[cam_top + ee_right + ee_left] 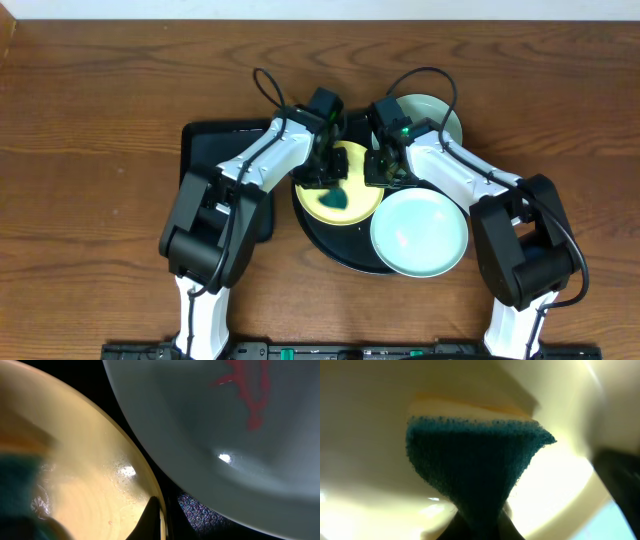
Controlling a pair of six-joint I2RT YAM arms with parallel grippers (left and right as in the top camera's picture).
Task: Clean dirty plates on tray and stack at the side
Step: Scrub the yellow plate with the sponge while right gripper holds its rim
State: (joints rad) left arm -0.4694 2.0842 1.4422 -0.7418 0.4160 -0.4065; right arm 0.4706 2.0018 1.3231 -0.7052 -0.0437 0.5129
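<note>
The left jaws are closed tight on a coarse blue sponge (475, 475), pressed to the glossy round yellow plate (362, 190); the right jaws pinch that plate's right rim.

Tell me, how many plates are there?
3. A yellow plate lies on the black tray, a mint plate overlaps the tray's front right rim, and a second mint plate sits behind the right arm, partly hidden.

One yellow plate (362, 195), two mint plates (420, 232), one round tray (330, 246), one rectangular tray (215, 150), one blue sponge (334, 200).
</note>
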